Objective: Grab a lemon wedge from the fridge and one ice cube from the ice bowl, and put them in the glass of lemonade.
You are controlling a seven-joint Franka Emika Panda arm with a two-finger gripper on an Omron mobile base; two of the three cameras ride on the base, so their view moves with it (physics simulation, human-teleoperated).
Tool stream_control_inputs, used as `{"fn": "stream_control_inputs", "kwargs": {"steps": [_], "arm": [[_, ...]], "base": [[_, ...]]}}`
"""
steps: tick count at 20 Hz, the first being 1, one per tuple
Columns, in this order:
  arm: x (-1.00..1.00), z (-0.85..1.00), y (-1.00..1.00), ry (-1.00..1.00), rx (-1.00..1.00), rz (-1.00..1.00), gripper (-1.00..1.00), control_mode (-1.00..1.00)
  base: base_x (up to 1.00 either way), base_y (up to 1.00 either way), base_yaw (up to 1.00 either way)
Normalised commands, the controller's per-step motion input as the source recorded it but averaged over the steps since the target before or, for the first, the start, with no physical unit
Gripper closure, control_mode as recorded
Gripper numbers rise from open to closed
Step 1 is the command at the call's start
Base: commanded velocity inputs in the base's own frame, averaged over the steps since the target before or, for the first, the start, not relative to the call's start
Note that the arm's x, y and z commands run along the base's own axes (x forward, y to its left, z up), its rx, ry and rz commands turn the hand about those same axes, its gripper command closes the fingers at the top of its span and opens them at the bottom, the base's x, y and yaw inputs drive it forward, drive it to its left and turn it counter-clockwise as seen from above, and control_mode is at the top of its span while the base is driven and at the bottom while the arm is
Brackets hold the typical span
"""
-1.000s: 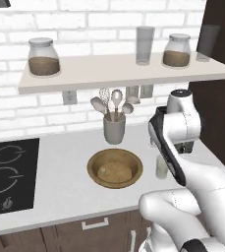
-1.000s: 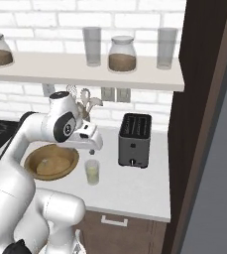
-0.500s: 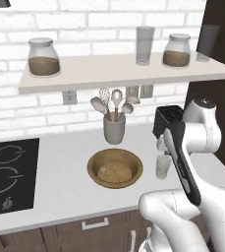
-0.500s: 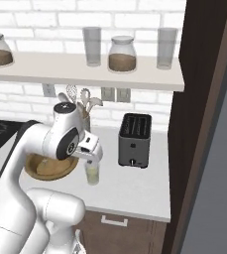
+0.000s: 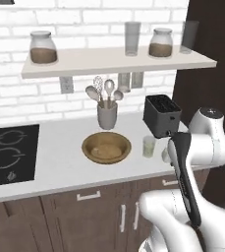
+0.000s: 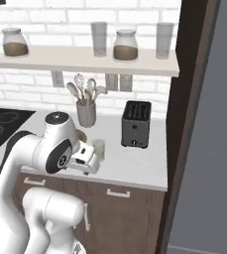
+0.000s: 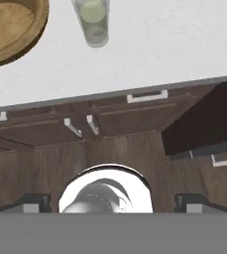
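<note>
Arm swung right past the glass of lemonade (image 7: 93,21); jaws wide in hand view.

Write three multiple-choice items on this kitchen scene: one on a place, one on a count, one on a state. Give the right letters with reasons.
1. Where does the glass of lemonade stand?
A. on the shelf
B. on the counter between the ice bowl and the toaster
C. on the stove

2. How many lidded jars stand on the shelf?
A. one
B. two
C. four

3. What is the state of the hand?
A. shut on a spoon
B. open, holding nothing
C. shut on the glass

Answers:
1 B: the left base view shows it between them.
2 B: one jar left, one jar right.
3 B: the hand view shows the fingertips far apart.
</note>
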Motion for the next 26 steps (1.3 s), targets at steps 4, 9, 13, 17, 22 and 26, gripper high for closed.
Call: {"fn": "stream_control_inputs", "kwargs": {"steps": [4, 9, 13, 17, 22, 26], "arm": [[0.00, 0.00, 0.00, 0.00, 0.00, 0.00, -1.00, 1.00], [0.00, 0.00, 0.00, 0.00, 0.00, 0.00, -1.00, 1.00], [0.00, 0.00, 0.00, 0.00, 0.00, 0.00, -1.00, 1.00], [0.00, 0.00, 0.00, 0.00, 0.00, 0.00, -1.00, 1.00], [0.00, 0.00, 0.00, 0.00, 0.00, 0.00, -1.00, 1.00], [0.00, 0.00, 0.00, 0.00, 0.00, 0.00, -1.00, 1.00]], "base": [[-0.82, -0.81, 0.00], [-0.09, -1.00, -0.07], [0.03, -1.00, -0.09], [0.00, -1.00, -0.07], [-0.10, -1.00, -0.02], [-0.47, -0.81, 0.07]]}}
